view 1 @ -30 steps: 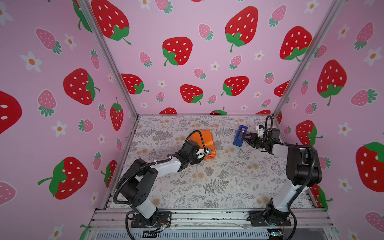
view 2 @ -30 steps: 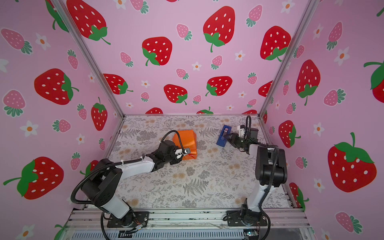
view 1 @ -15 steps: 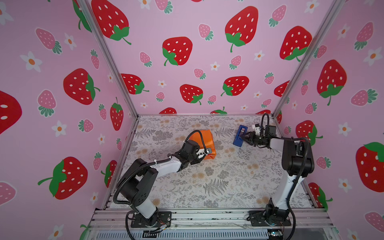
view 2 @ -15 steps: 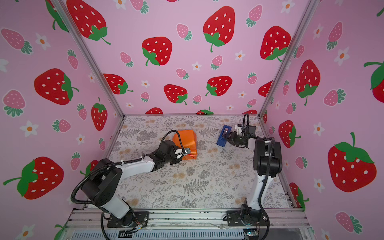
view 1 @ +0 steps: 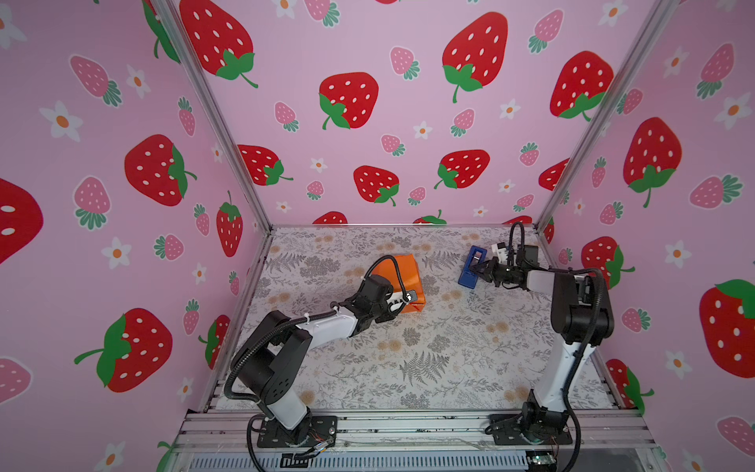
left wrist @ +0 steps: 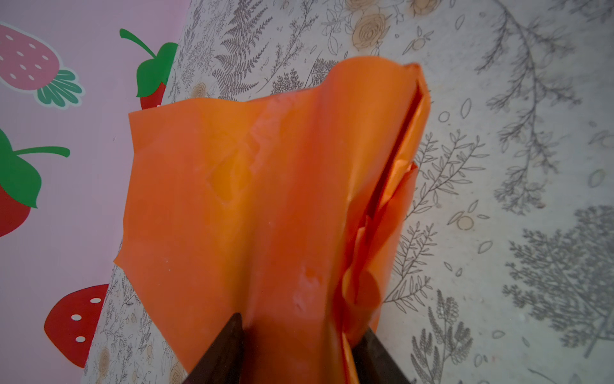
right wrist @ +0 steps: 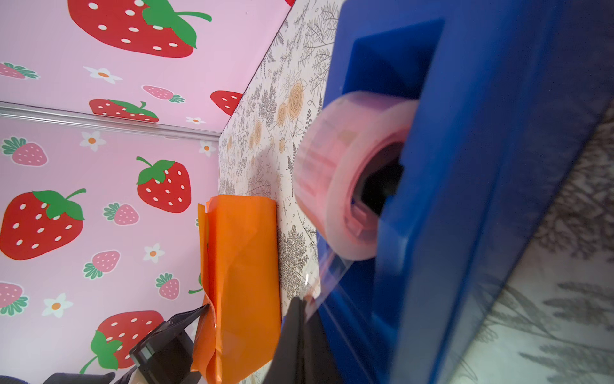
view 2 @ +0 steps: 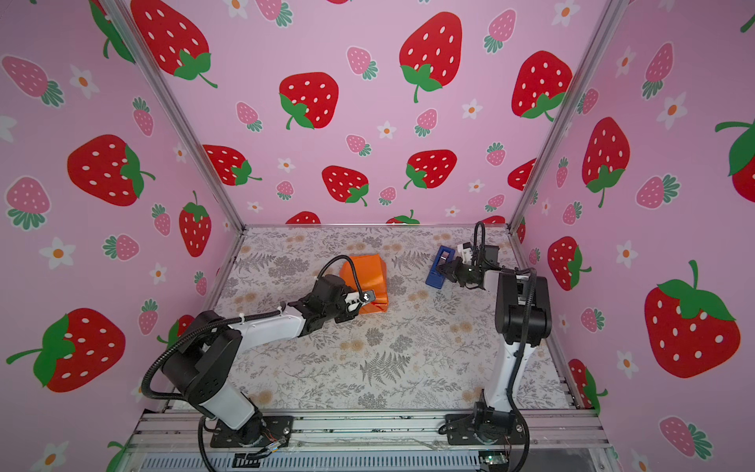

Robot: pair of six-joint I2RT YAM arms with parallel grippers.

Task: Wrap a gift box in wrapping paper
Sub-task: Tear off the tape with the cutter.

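Floral tabletop (view 1: 449, 347): folded wrapping paper (view 1: 408, 265), tape roll (right wrist: 345, 173) in dispenser (right wrist: 481, 166)

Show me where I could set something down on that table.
The widest bare stretch is the front half of the table, between the two arm bases. A gap lies between the wrapping paper and the tape dispenser. Crowded: where the left hand grips the paper and the right hand meets the dispenser.
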